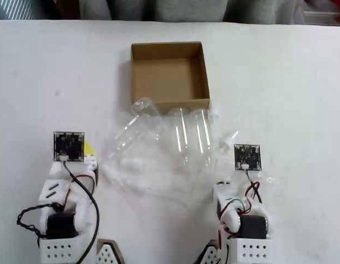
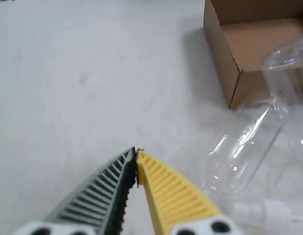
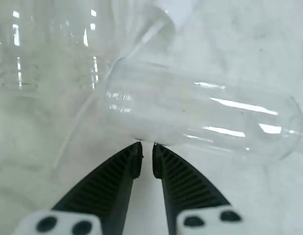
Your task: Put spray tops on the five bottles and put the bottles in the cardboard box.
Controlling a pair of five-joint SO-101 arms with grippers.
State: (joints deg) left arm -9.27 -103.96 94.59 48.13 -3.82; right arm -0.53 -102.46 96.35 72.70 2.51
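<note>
Right gripper [image 3: 147, 155] just beside clear bottle [image 3: 200, 117]

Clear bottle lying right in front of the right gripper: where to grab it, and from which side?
Probably mid-length on the bottle, across its round body, coming down from above. It lies on its side on the table, with its long axis crosswise to the right gripper, so the gripper would straddle the straight wall. Other bottles crowd one end, so keep away from that end.
</note>
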